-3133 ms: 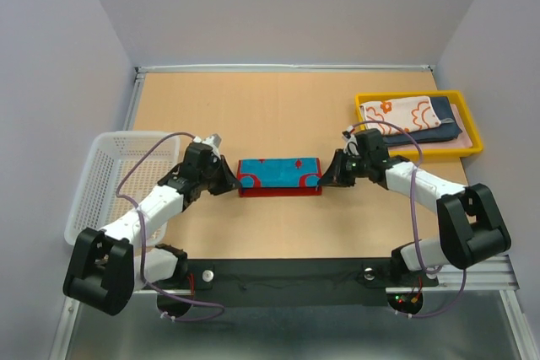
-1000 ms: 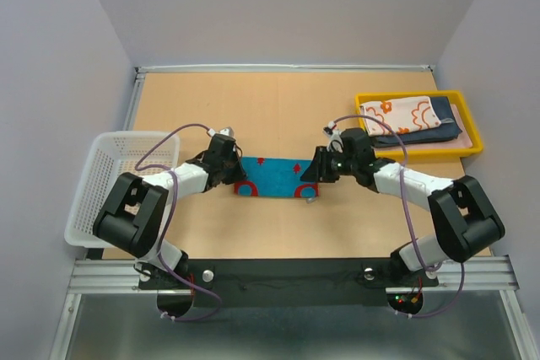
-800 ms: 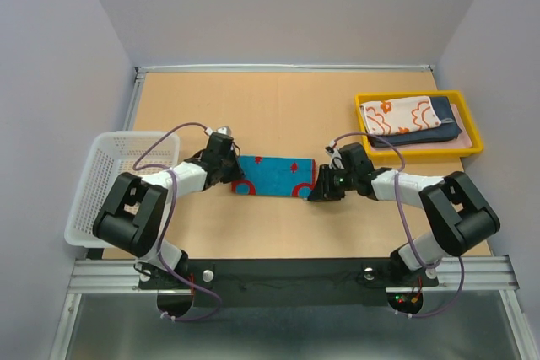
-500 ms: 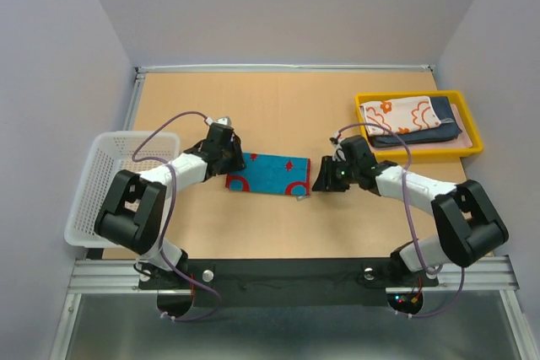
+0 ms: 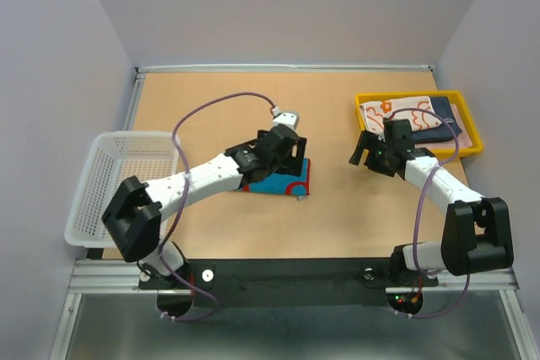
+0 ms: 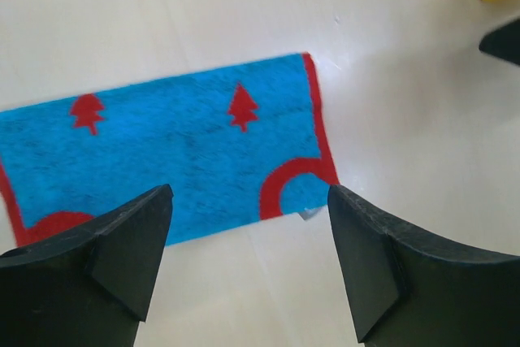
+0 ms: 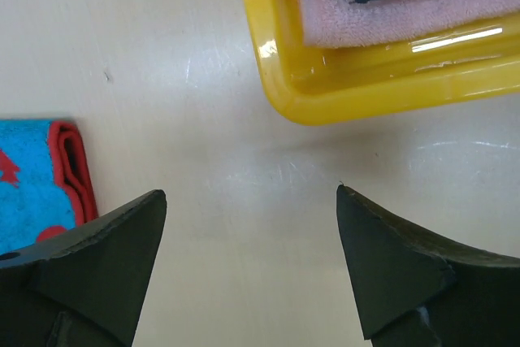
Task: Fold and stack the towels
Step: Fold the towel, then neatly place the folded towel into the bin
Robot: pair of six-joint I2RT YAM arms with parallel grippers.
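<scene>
A folded blue towel with red border and red trees (image 6: 171,148) lies flat on the table; the top view shows its right part (image 5: 291,183) under my left arm. My left gripper (image 6: 249,194) hovers open above the towel's near edge, holding nothing, and sits over the towel (image 5: 283,162) in the top view. My right gripper (image 7: 250,193) is open over bare table between the towel's folded red end (image 7: 69,168) and the yellow tray (image 7: 341,95). In the tray a stack shows an orange-patterned towel (image 5: 412,112) on a navy towel (image 5: 445,131) and a pink one (image 7: 390,22).
A white mesh basket (image 5: 93,176) stands at the left table edge. The yellow tray's rim (image 5: 412,94) sits at the right rear, close to my right gripper (image 5: 364,151). Grey walls close in the table on three sides.
Both grippers opened and let go of the blue towel, which now lies a little further left. My left arm swung right over it. My right arm drew back toward the yellow tray.
</scene>
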